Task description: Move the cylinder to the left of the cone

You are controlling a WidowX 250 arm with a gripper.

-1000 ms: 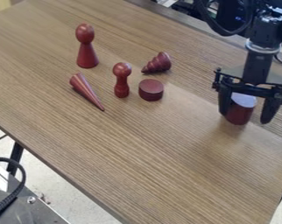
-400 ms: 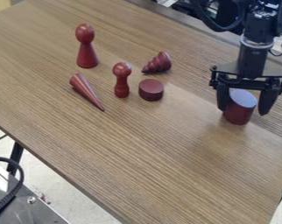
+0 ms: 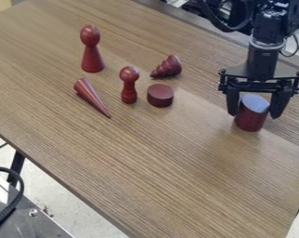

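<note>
With the cone (image 3: 90,96) as the landmark, everything else falls into place around it. The cone is dark red with lighter streaks and lies on its side on the wood-grained desk (image 3: 158,172), its broad end toward the upper left of the view and its point toward the lower right. The cylinder (image 3: 250,119), dark red with a pale-looking top face, is well apart from the cone, to its right and slightly lower in the view. It stands on end, between the fingers (image 3: 232,103) of the black gripper (image 3: 252,116), which hangs down from the arm to the right of the cone. The fingers are spread apart, one at each side of the cylinder; how firmly either one touches it, I cannot tell. Near the cone, on its right, a small round-headed peg (image 3: 128,87) stands upright, and just beyond that, farther right of the cone, a short disc (image 3: 160,95) sits flat. A ridged cone-shaped piece (image 3: 168,67) lies on its side above and to the right of the cone, its narrow end toward the left. A larger peg with a round head (image 3: 92,52) stands upright above the cone in the view, apart from it.
</note>
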